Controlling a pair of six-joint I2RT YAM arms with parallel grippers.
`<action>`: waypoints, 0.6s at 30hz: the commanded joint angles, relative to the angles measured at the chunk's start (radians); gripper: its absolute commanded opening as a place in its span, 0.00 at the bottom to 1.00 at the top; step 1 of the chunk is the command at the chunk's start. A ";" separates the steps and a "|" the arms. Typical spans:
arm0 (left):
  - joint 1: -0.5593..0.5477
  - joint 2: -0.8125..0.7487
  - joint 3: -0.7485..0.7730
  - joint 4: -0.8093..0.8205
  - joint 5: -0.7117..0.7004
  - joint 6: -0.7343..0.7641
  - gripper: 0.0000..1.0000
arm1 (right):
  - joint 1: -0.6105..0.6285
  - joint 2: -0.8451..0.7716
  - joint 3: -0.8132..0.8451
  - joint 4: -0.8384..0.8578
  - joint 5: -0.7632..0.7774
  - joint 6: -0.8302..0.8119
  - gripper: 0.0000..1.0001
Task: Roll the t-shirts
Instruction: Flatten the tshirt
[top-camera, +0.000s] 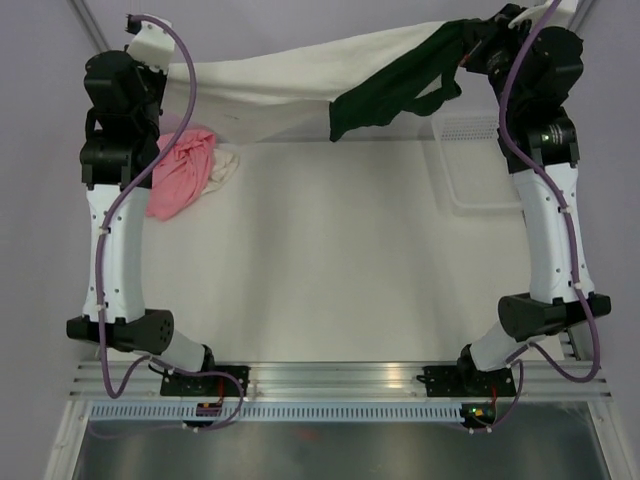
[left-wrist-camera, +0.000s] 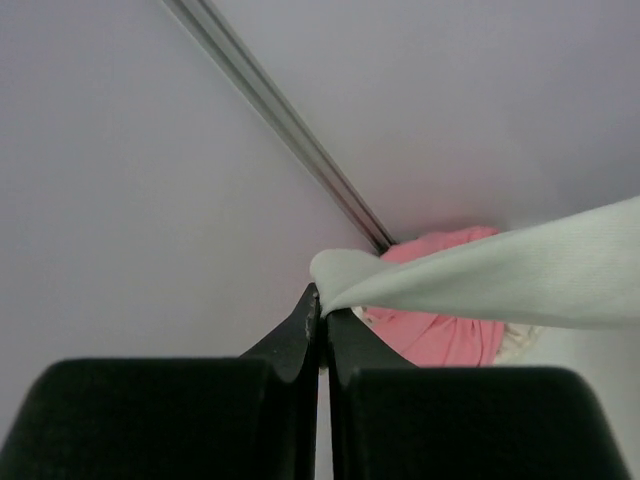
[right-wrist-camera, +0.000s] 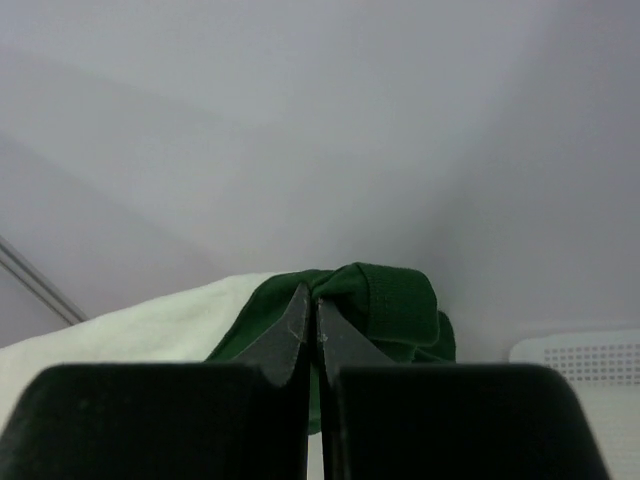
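Observation:
A cream-white t-shirt hangs stretched in the air across the back of the table, held up between my two arms. My left gripper is shut on its left corner. The cream t-shirt's dark green sleeves dangle at its right end. My right gripper is shut on a bunched fold of the green cloth, with cream cloth just behind it. A crumpled pink t-shirt lies on the table at the back left, below the left gripper, with a small heap of cream cloth beside it.
A white mesh basket sits at the back right of the table, under the right arm. Grey walls close in the back and both sides. The arm bases stand on the metal rail at the near edge.

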 joint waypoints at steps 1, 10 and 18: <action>0.003 -0.073 -0.203 0.085 0.076 0.007 0.02 | -0.009 -0.079 -0.168 0.057 -0.054 0.004 0.00; 0.003 -0.179 -0.889 0.143 0.208 0.073 0.02 | -0.009 -0.159 -0.860 0.118 -0.132 0.090 0.00; 0.002 -0.173 -1.305 0.200 0.205 0.127 0.02 | -0.009 -0.205 -1.146 0.133 -0.106 0.119 0.00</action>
